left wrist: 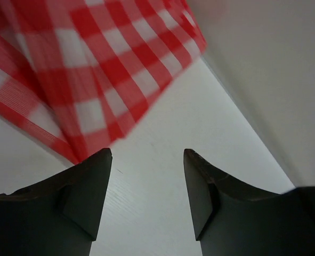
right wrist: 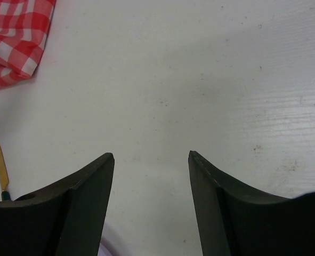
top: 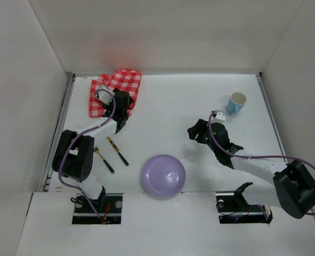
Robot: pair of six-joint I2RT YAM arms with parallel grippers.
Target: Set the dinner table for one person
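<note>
The white dinner table carries a purple plate at the near middle. A gold fork and a gold knife, both dark-handled, lie left of the plate. A blue cup stands at the far right. My left gripper is open and empty at the near right edge of the red-and-white checked cloth. In the left wrist view the gripper hangs over bare table, with the cloth just ahead. My right gripper is open and empty over bare table between the plate and the cup.
The cloth is crumpled in the far left corner and also shows in the right wrist view, with the knife's tip at the left. White walls close in the table on three sides, and thin metal rails run along its sides.
</note>
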